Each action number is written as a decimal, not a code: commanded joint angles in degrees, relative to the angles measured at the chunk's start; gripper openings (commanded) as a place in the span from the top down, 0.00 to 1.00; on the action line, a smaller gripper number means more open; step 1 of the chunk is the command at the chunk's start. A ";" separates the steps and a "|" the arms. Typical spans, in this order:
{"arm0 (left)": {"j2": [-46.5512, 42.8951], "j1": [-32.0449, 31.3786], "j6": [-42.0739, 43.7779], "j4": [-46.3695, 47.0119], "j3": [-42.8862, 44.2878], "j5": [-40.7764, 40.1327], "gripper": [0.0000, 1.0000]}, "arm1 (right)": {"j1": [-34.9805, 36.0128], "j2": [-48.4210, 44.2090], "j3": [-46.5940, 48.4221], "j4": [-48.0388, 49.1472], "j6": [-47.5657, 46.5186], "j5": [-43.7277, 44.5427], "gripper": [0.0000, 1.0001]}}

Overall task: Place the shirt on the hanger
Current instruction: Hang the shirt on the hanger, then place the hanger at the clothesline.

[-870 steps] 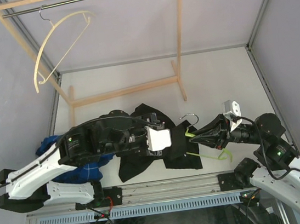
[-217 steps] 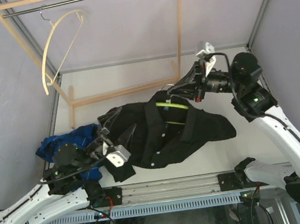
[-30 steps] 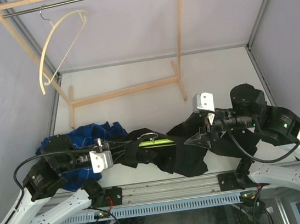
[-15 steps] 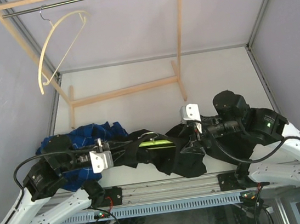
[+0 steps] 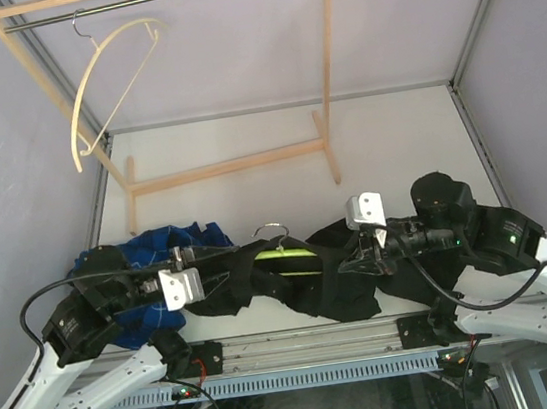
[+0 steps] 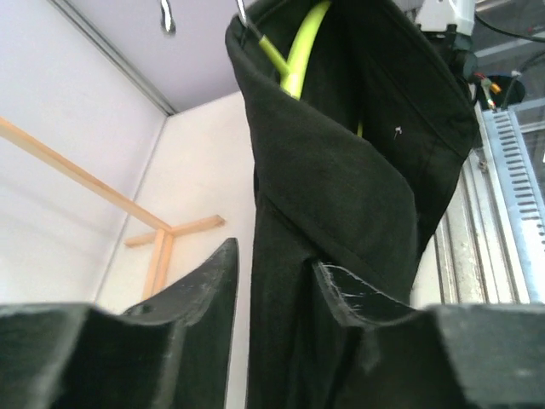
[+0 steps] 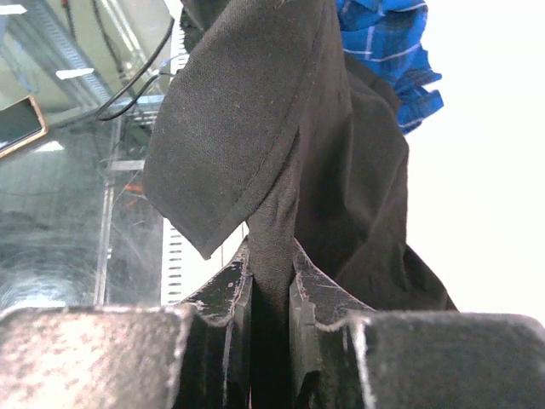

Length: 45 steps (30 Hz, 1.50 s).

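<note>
Tugged a little rightward since a moment ago: black shirt [image 5: 310, 288], strung low over the near edge of the table [image 5: 397, 148] between the two arms, with the lime-green hanger [image 5: 285, 255] inside the collar and its silver hook [image 5: 270, 231] now poking up clear of the cloth. Pinched flat between the closed fingers of the right gripper [image 7: 269, 264] (no slack visible there). Only straddled by the left gripper [image 6: 274, 256], jaws partway apart, a sliver of light beside the cloth, so probably no firm hold. Best to keep the right pinch, ease the shoulder cloth outward over the hanger's arm, and avoid dragging the hook back under the collar. Worth minding the blue plaid shirt [image 5: 143, 250] just behind the left arm; nothing needed from the cream hanger [image 5: 83, 88] on the wooden rack [image 5: 331, 56].
</note>
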 commanded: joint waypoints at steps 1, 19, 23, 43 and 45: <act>-0.28 0.12 -4.84 9.42 1.55 -3.24 0.51 | -0.07 -3.89 1.75 5.65 3.39 7.26 1.00; -5.78 0.12 -22.29 23.54 -3.31 -35.26 0.07 | -13.77 24.92 66.51 -20.00 -6.54 16.89 1.00; -5.28 0.12 -22.65 23.50 -3.18 -38.47 0.06 | -18.18 31.78 80.97 -23.40 -7.61 14.92 1.00; 4.96 1.82 -31.04 11.89 1.83 -48.57 0.02 | -24.66 27.41 45.60 -10.87 8.05 6.52 1.00; 5.71 5.28 -34.75 10.62 1.68 -45.64 0.02 | -24.72 28.47 44.45 -8.81 9.93 7.42 1.00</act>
